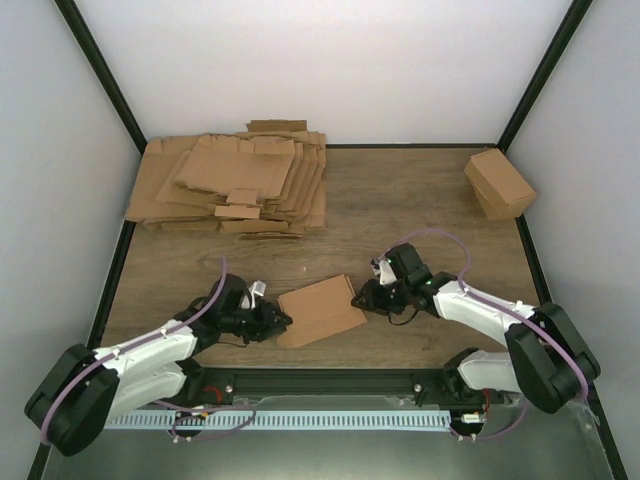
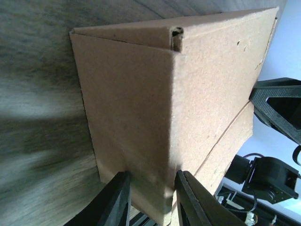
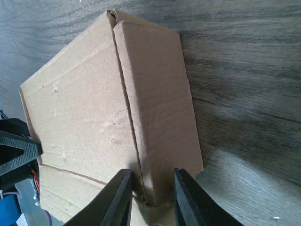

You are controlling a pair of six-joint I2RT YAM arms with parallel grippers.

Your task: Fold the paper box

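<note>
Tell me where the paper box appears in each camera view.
Top external: paper box low centre of the picture.
Left wrist: paper box fills the centre and right.
Right wrist: paper box fills the left and centre.
Shared landmark: the wooden table beneath it.

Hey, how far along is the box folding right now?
Done: the plain brown die-cut cardboard sheet is folded up into a box near the front edge of the table, with end walls standing and the lid panel over the top. In hand: the left tool and right tool each pinch a folded edge at opposite ends. Left: only the last tucking and pressing at the ends.
</note>
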